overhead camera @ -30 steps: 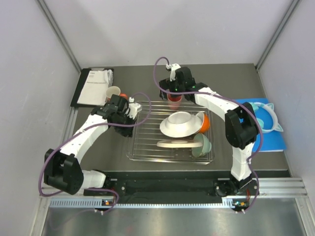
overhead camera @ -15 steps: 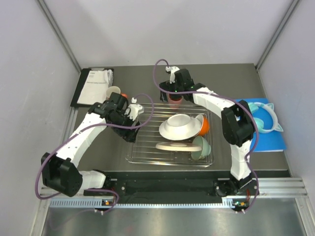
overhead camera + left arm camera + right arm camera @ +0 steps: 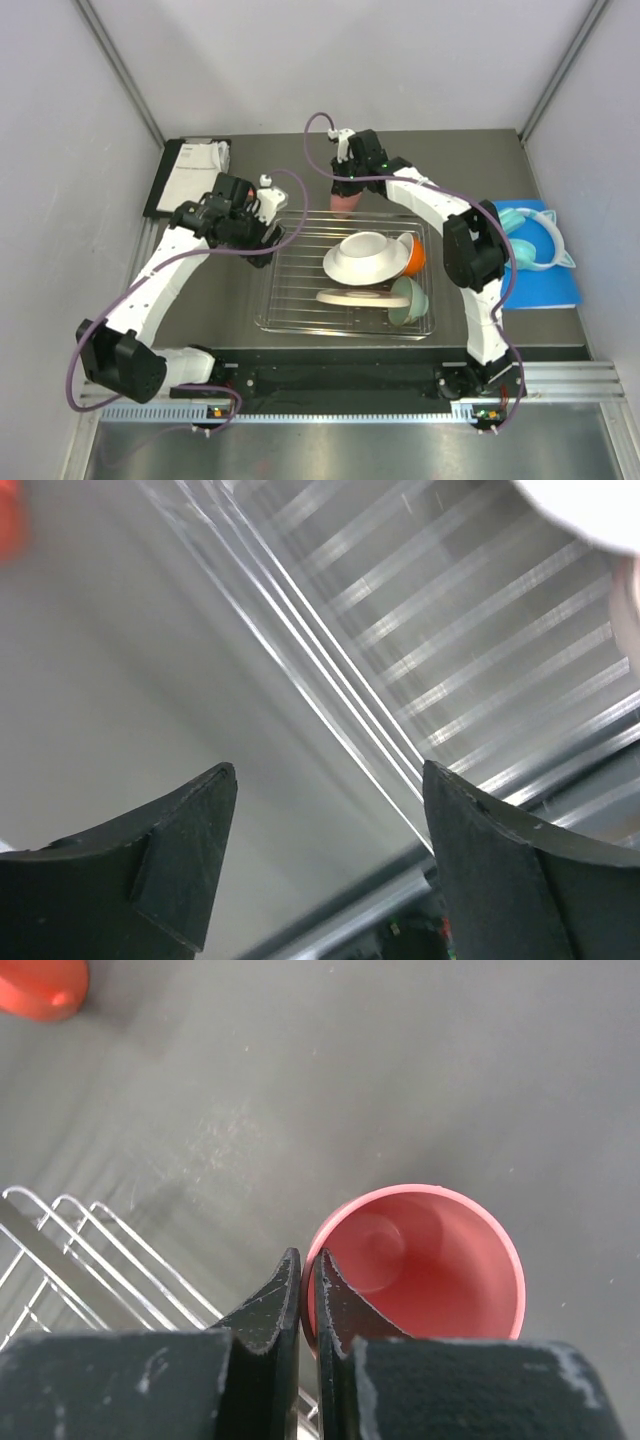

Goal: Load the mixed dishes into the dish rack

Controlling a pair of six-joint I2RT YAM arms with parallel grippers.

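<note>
While the right gripper hangs at the far edge of the dish rack, its two fingers are pressed almost together, and they're pinching the wall of the pink cup: one finger outside, the other just inside the rim. The cup is upright, mouth open to the wrist camera, nothing inside, with its body off to the right of the fingertips. The rack's corner wires curve away to the left of the fingers, and grey table stretches beyond them. Whether the cup's base rests on that table, I can't tell. Far up and left of the fingertips sits an orange object, blurred at the corner of the view; no telling what it is.

Over to the left gripper: fingers spread wide, nothing between them. Straight beyond the gap runs the rack's rim, with bars fanning off to the right of the fingers and bare table to the left.

From above, the load in the rack lies well apart from both pairs of fingers. The white bowl is in the middle, with the cream-and-orange mug touching its right side. The beige plate lies nearer the arm bases, with the mint-green bowl tipped on its side at the plate's right end.
</note>
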